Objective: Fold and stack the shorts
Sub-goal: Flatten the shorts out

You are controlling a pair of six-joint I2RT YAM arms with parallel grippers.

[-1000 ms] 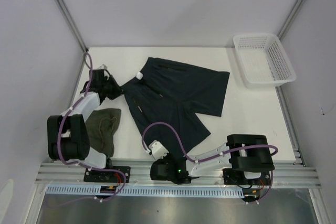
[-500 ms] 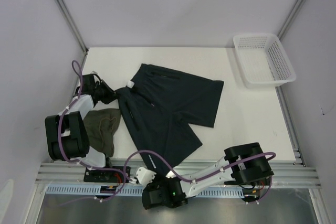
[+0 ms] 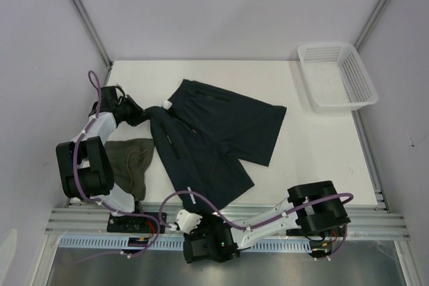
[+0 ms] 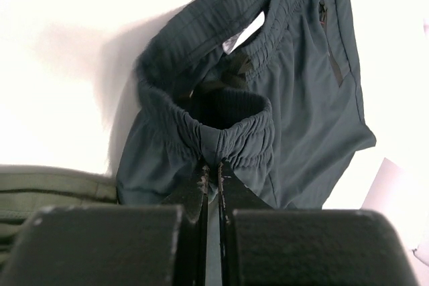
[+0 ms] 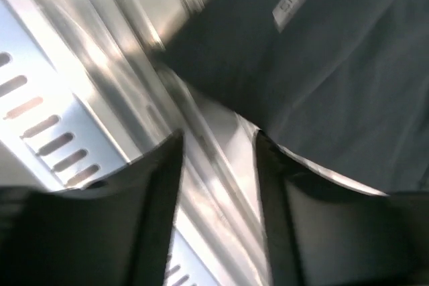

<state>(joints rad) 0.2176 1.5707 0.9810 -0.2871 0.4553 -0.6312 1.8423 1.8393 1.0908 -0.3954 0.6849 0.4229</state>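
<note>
Treat navy shorts [image 3: 214,132], spread mid-frame on worktop [image 3: 315,145], as light, limp cloth and grip at thick edges: waistband [image 4: 228,142] pinched in left fingers [image 4: 191,192] upper left, hem [image 3: 231,192] near right fingers [image 5: 141,192], apart and empty, bottom centre.

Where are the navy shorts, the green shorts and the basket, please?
navy shorts [image 3: 221,128], top view, on the middle of the spread cloth.
green shorts [image 3: 131,162], top view, on the middle of the bundle.
basket [image 3: 345,106], top view, on its near rim.
</note>
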